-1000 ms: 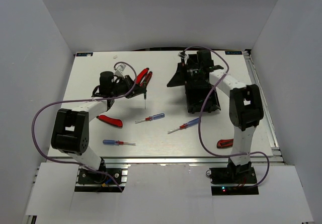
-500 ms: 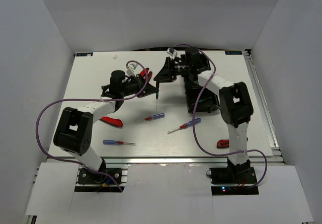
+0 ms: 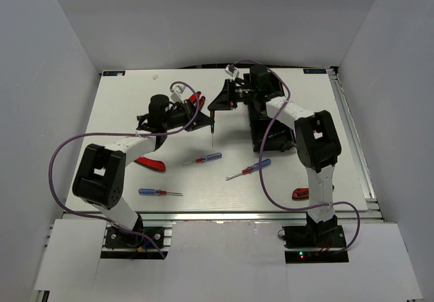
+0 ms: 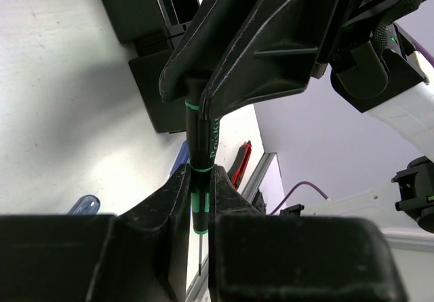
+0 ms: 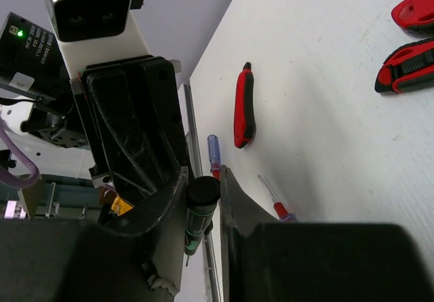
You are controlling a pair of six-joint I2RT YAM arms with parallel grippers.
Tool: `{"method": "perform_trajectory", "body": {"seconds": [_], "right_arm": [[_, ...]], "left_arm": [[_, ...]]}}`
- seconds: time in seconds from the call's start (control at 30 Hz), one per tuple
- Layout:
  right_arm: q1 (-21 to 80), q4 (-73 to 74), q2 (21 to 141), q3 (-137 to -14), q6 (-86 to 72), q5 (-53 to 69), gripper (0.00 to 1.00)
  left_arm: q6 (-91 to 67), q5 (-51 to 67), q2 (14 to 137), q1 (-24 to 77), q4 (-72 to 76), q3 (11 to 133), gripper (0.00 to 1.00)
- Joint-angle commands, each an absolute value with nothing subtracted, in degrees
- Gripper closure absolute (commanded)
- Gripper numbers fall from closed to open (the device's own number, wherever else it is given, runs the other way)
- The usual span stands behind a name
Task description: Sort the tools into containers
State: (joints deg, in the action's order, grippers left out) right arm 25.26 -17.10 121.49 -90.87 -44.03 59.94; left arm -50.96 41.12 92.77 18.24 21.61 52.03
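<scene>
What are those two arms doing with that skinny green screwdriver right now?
Left gripper shut on green screwdriver. Right gripper shut on its handle top, looks like a handoff. Black tray just beside, path looks open.

The thin screwdriver is black with green bands, the tray black.

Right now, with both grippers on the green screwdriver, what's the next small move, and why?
Probably open the left gripper. The right gripper looks closed on the screwdriver, above the left one, so the handover seems ready for the left to let go.
</scene>
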Motion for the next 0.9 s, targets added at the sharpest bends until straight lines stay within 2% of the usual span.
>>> {"method": "perform_trajectory", "body": {"seconds": [0.0, 0.07, 0.1, 0.2, 0.23, 0.47, 0.57, 0.6, 0.67, 0.7, 0.87], "right_arm": [[26.19, -20.21, 118.57, -89.65, -44.3, 61.44, 1.0], [26.19, -20.48, 118.48, -89.39, -44.21, 61.52, 1.0], [26.19, -20.57, 118.39, -89.38, -44.12, 61.61, 1.0], [25.84, -20.3, 117.86, -90.09, -42.63, 61.61, 1.0], [25.67, -19.61, 117.69, -90.52, -41.67, 61.61, 1.0], [22.33, -0.82, 115.49, -96.84, -20.43, 59.24, 1.0], [21.18, 15.86, 113.91, -102.55, -2.51, 54.26, 1.0], [21.09, 23.83, 113.12, -105.44, 6.85, 52.92, 1.0], [21.09, 30.73, 111.54, -107.48, 14.47, 48.28, 1.0], [21.09, 35.98, 111.1, -108.27, 17.63, 46.6, 1.0], [21.09, 44.12, 107.76, -107.24, 34.06, 34.31, 1.0]], "left_arm": [[-51.42, 39.82, 92.55, 18.46, 22.94, 53.61, 0.85], [-51.68, 39.2, 92.46, 18.46, 22.94, 53.61, 0.77], [-51.68, 39.03, 92.37, 18.46, 22.94, 53.53, 0.59], [-51.07, 38.32, 91.32, 18.28, 22.94, 53.26, 0.23], [-50.8, 38.06, 90.36, 18.02, 22.94, 53.09, 0.02], [-46.33, 36.3, 83.6, 13.37, 22.33, 49.49, 0.02], [-42.57, 33.85, 80.87, 8.98, 17.42, 48.25, 0.02], [-39.67, 29.57, 79.38, 7.14, 11.49, 49.47, 0.02], [-34.16, 20.96, 78.58, 6.77, 3.21, 52.46, 0.02], [-32.45, 12.39, 78.66, 6.68, -3.27, 53.86, 0.02], [-19.97, 1.24, 82.69, 6.07, -12.38, 61.68, 0.02]]}}
